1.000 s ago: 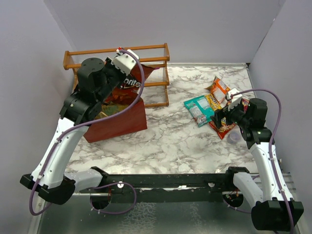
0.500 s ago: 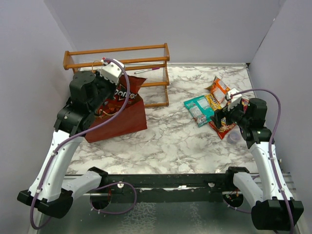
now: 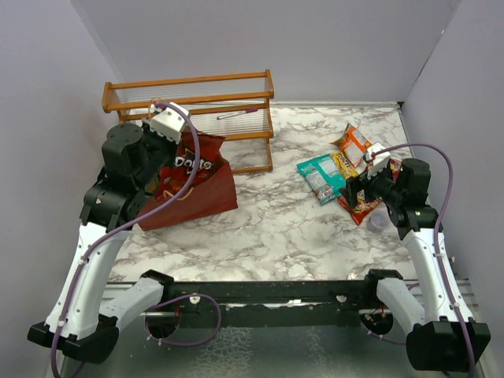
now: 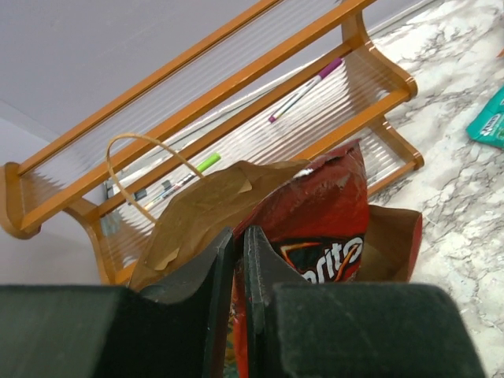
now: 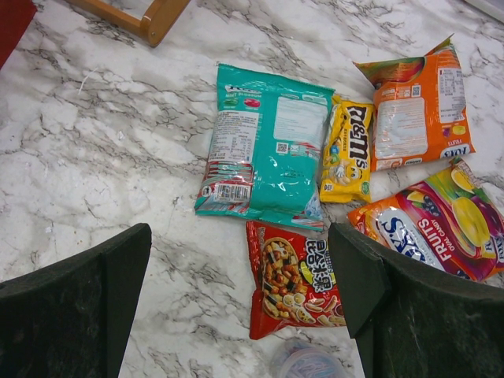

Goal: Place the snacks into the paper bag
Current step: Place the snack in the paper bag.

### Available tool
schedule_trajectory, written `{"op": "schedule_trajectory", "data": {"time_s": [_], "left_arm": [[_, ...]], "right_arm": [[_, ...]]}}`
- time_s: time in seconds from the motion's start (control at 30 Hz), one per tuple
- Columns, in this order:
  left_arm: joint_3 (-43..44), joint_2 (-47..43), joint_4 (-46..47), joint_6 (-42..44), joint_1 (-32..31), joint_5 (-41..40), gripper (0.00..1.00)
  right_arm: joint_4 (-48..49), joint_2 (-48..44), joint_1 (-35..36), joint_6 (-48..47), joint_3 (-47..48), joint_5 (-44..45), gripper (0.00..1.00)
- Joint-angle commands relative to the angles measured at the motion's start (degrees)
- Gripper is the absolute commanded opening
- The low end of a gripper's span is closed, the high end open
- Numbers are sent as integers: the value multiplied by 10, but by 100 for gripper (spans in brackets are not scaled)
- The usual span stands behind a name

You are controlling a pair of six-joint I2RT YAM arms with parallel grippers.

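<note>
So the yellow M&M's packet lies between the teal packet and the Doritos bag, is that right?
Not quite: the right wrist view shows the yellow M&M's packet between the teal packet and the orange packet; the Doritos bag sits in the paper bag.

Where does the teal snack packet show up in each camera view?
Top external: the teal packet lies right of centre on the marble table.
Left wrist: only its corner shows, at the right edge.
Right wrist: it lies at centre, left of the yellow M&M's packet.
Shared landmark: the wooden rack.
</note>
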Motion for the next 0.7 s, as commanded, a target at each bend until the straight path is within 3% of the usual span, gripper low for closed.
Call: {"op": "schedule_trajectory", "data": {"time_s": [0.0, 0.3, 0.5, 0.67], "left_arm": [[-30, -25, -22, 32, 10, -42, 20], [-49, -36, -56, 69, 15, -65, 53], [-28, -13, -74, 67, 15, 10, 61], [-17, 5, -70, 69, 15, 77, 75]], "right_arm": [[14, 0, -4, -8, -4, -9, 95], [14, 7, -4, -8, -4, -11, 95], [14, 7, -4, -8, -4, -10, 95], [15, 9, -4, -8, -4, -9, 95]]}}
